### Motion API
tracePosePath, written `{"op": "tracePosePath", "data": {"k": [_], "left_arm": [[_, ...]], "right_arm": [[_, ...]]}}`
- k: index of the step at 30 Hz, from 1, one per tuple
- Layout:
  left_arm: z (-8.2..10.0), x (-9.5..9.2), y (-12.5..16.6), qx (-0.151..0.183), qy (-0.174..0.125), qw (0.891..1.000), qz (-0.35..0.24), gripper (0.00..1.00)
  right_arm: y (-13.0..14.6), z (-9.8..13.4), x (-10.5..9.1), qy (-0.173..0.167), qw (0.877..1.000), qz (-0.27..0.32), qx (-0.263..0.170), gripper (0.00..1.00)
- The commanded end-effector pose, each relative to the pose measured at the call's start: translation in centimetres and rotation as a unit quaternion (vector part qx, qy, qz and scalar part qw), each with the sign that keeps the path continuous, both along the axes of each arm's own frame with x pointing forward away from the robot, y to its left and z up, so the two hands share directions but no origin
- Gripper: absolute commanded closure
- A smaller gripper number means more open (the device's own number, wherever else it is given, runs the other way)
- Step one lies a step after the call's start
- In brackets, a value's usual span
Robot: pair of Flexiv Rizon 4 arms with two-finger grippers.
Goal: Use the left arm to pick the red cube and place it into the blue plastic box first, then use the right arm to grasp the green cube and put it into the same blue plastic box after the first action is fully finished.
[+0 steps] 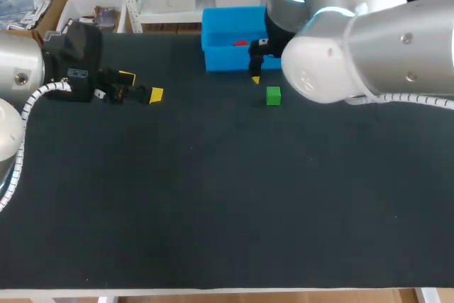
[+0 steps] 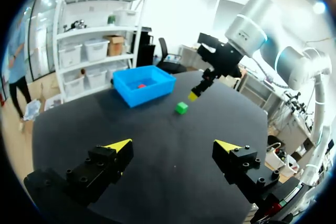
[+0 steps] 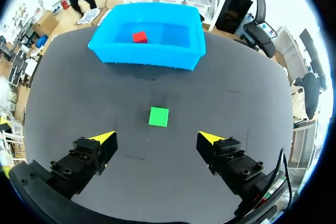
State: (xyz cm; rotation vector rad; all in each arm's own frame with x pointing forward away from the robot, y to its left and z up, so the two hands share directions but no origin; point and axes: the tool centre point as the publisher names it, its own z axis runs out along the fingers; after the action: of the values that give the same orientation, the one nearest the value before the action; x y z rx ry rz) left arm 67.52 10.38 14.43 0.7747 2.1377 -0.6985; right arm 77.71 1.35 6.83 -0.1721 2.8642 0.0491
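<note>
Green cube (image 3: 158,116) lies just ahead of the right hand (image 3: 157,138), spread wide.

Colours: red cube (image 3: 139,36), green cube (image 3: 158,116), blue box (image 3: 147,56), black table (image 3: 236,103).

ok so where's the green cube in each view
Head view: the green cube lies just nearer than the right end of the blue plastic box.
Left wrist view: the green cube is far ahead of the left gripper, beside the box.
Right wrist view: the green cube is just ahead of the open right gripper.
Shared landmark: the blue plastic box holding the red cube.
</note>
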Motion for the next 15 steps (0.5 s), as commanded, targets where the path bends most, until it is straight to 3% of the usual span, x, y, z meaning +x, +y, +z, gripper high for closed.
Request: {"op": "tracePosePath", "data": {"k": [1,15], "left_arm": [[-0.2,-0.1,0.2,-0.004,-0.003,1.000,-0.001,0.00],[-0.2,-0.1,0.2,-0.004,-0.003,1.000,-0.001,0.00]], "right_arm": [[0.2,-0.7,0.5,0.002,1.000,-0.006,-0.002,0.00],[0.0,-2.5,1.2,-0.008,1.000,-0.009,0.010,0.00]]}}
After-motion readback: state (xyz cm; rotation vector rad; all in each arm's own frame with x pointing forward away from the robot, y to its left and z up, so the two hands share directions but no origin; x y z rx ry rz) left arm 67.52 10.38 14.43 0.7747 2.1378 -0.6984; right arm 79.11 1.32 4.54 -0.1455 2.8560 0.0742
